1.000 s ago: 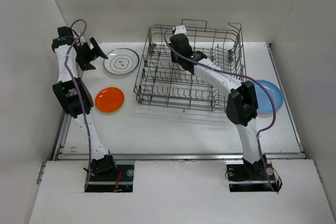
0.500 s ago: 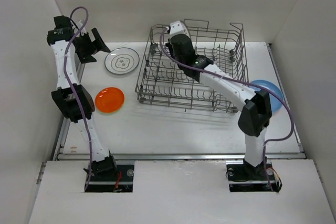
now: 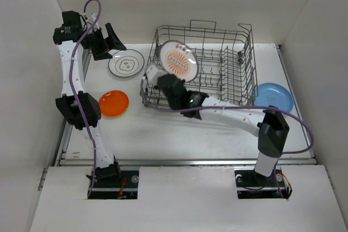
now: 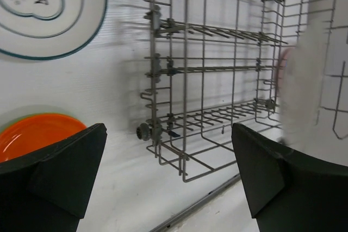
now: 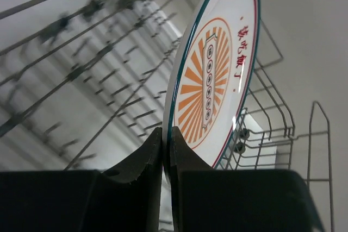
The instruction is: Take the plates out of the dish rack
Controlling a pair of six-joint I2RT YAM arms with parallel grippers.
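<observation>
The grey wire dish rack (image 3: 217,69) stands at the back middle of the table. My right gripper (image 3: 162,76) is shut on the rim of a white plate with an orange sunburst face (image 3: 178,61) and holds it tilted, face up, above the rack's near left corner. In the right wrist view the fingers (image 5: 167,139) pinch the plate's edge (image 5: 217,74), with the rack (image 5: 98,52) behind it. My left gripper (image 3: 111,42) is open and empty, raised above a white ring-patterned plate (image 3: 126,62). An orange plate (image 3: 113,102) and a blue plate (image 3: 276,99) lie on the table.
The left wrist view shows the ring-patterned plate (image 4: 43,9), the orange plate (image 4: 38,134) and the rack (image 4: 217,69) below the wide-apart gripper (image 4: 168,188). White walls close in the table on three sides. A metal rail (image 3: 185,161) runs along the near edge.
My right gripper has drawn the sunburst plate up out of the rack and moved toward the rack's near left corner. My left gripper has swung a little to the right.
</observation>
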